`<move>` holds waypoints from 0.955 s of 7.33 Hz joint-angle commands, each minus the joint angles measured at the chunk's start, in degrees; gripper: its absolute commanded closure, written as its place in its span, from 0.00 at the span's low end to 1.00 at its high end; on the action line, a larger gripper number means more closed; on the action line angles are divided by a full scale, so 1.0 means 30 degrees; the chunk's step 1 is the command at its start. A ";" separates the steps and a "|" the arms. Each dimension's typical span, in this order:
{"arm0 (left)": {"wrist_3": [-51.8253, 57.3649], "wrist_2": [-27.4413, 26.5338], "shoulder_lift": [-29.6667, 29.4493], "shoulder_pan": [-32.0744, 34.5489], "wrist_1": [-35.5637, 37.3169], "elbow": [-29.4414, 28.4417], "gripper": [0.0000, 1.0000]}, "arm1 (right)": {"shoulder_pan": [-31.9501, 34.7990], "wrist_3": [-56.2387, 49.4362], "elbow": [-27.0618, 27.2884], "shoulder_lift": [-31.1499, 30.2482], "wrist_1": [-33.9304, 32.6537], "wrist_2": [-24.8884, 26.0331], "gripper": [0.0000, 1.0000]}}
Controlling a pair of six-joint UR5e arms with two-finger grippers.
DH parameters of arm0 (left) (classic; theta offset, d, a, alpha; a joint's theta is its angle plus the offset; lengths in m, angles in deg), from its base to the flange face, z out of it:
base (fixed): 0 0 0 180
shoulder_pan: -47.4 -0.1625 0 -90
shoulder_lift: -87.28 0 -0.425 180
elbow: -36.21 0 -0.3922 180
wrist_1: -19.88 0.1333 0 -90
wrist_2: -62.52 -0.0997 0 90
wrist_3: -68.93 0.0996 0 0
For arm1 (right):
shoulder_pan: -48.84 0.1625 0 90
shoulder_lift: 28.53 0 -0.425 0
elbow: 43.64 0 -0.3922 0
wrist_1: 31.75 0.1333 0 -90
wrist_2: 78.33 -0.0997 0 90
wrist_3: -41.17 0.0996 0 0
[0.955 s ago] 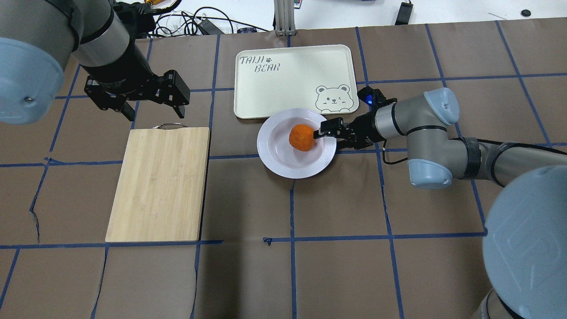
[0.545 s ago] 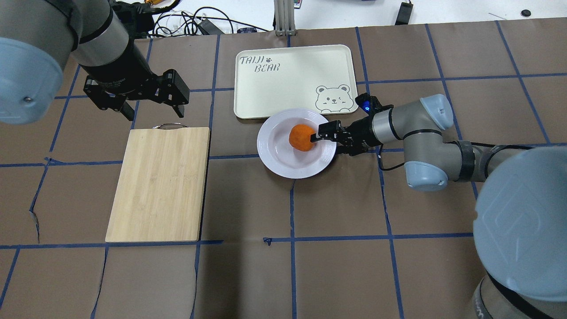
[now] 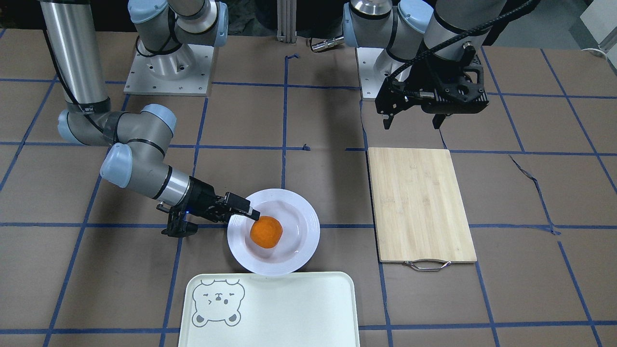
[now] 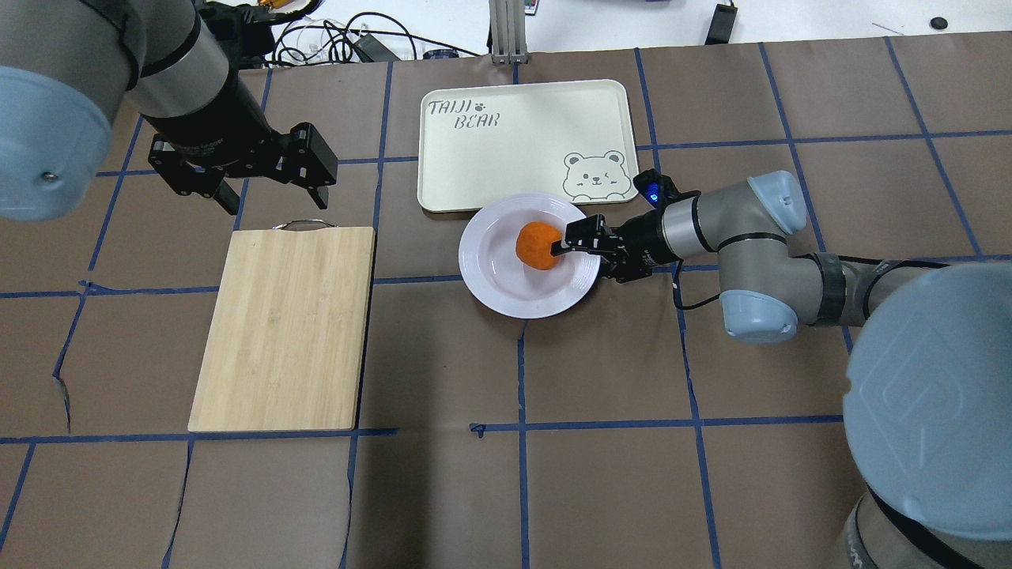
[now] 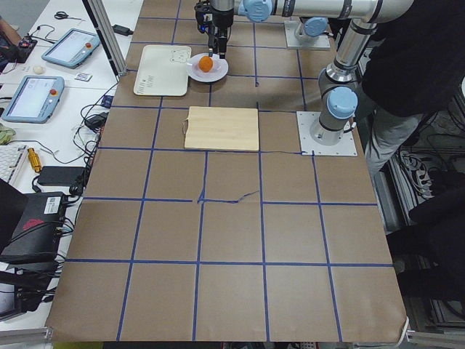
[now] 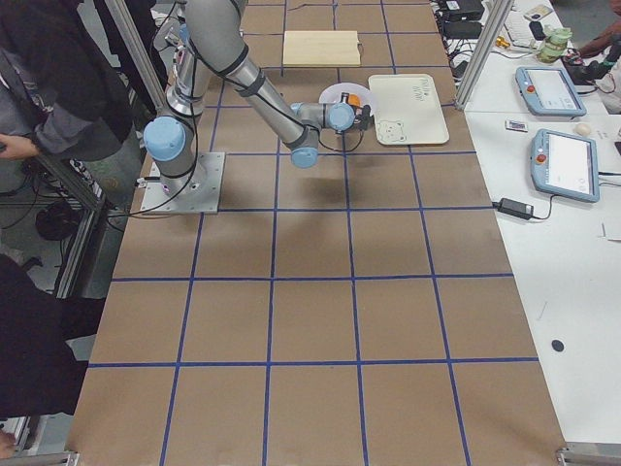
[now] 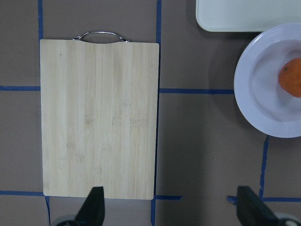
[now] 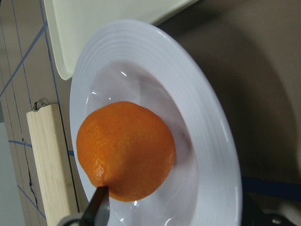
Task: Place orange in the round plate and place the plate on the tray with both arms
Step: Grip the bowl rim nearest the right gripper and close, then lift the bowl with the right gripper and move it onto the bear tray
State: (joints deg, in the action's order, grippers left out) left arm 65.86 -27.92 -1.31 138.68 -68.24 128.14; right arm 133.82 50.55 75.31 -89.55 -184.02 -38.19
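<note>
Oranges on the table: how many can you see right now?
1. The orange lies in the sunken centre of the round plate. No other shows in any view, and nothing looks able to hide one.

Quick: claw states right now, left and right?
Left claw: open, empty.
Right claw: open, straddling the plate rim, one finger at the orange, gripping nothing.

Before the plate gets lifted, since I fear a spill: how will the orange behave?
Likely to roll: the orange is round and sits loose in the round plate. The sunken centre should catch it if the plate stays level; a tilt could send it over the glossy, shallow rim.
</note>
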 commanded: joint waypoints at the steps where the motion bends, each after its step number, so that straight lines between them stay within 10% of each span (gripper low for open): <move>1: -0.0001 -0.0001 0.0000 0.0013 0.0020 0.0000 0.00 | 0.0060 0.0858 -0.0038 -0.0021 -0.0043 0.0007 0.32; 7: -0.0060 -0.0001 0.0029 -0.0017 0.0020 -0.0029 0.00 | 0.0089 0.2030 -0.0038 -0.0459 0.0073 0.0097 0.82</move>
State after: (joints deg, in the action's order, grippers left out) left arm 65.68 -27.90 -1.28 138.63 -68.21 128.07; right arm 134.09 56.41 75.19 -90.70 -184.00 -37.74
